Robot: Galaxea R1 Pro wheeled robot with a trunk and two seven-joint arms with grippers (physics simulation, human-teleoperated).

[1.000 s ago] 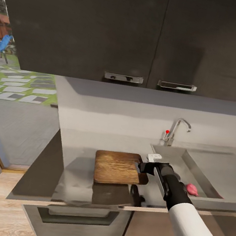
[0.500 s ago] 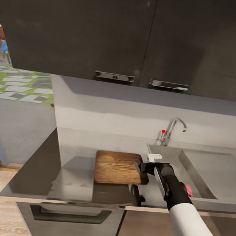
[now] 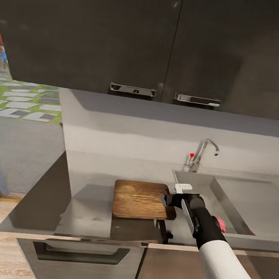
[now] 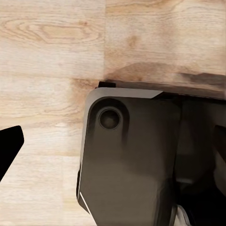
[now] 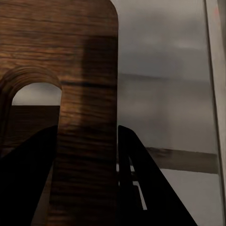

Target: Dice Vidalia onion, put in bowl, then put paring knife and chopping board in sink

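The brown wooden chopping board (image 3: 140, 199) hangs just above the dark grey countertop (image 3: 91, 181) and casts a shadow on it. My right gripper (image 3: 169, 199) is shut on the board's handle end, next to the sink (image 3: 238, 199). In the right wrist view the gripper (image 5: 87, 136) has its dark fingers (image 5: 134, 160) on either side of the wooden strip beside the handle hole (image 5: 35, 94). The pinkish Vidalia onion (image 3: 221, 222) lies in the sink basin, partly hidden behind my right forearm. The paring knife and the bowl are out of view. One dark fingertip (image 4: 9, 146) of my left gripper hangs over the floor.
The chrome tap (image 3: 200, 155) with a red dot stands behind the sink. Glossy black wall cabinets (image 3: 174, 41) hang above the counter. The counter ends at the left, by a window on a garden. The left wrist view looks down on pale wood-plank floor (image 4: 52, 52) and my dark base (image 4: 136, 160).
The camera has swung slightly, shifting the scene left. Against the countertop, the board in my right gripper has edged a little toward the sink.
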